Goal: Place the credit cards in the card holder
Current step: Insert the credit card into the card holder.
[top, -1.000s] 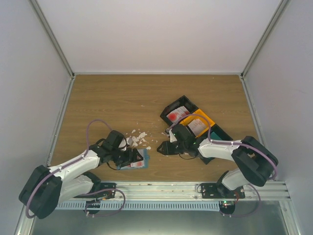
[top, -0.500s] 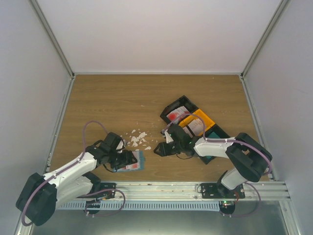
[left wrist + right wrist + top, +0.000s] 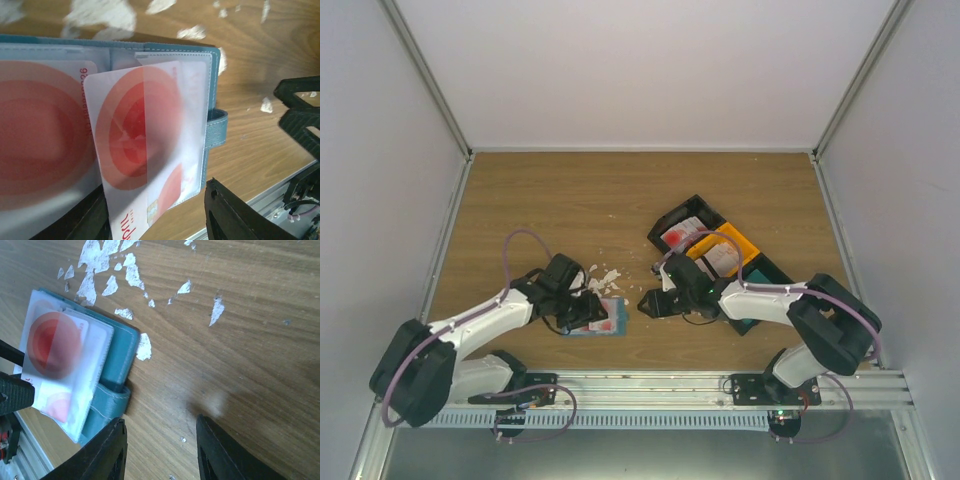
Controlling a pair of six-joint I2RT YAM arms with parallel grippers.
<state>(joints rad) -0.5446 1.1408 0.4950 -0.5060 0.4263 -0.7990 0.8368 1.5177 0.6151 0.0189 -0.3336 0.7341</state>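
Fingers of the left gripper (image 3: 157, 216) are drawn closer than a second ago around the red-and-white card (image 3: 145, 150), half slid into the card holder (image 3: 120, 350) at seven o'clock on the table (image 3: 620, 200); a clamp cannot be told. Right gripper (image 3: 160, 450) fingers are held apart, empty. Insertion is judged under way.

Teal card holder (image 3: 120, 355), red-circled white credit card (image 3: 145, 150), white scraps (image 3: 90, 282).

Torn white scraps (image 3: 603, 280) are lying scattered on the wooden desk (image 3: 570, 200), left of centre towards the front. A black tray (image 3: 692, 200) is sitting at an angle on the right half, an orange tray (image 3: 738, 243) touching its near-right side. Pale walls (image 3: 640, 70) are enclosing the desk, and a metal rail (image 3: 650, 385) is running along its near edge.
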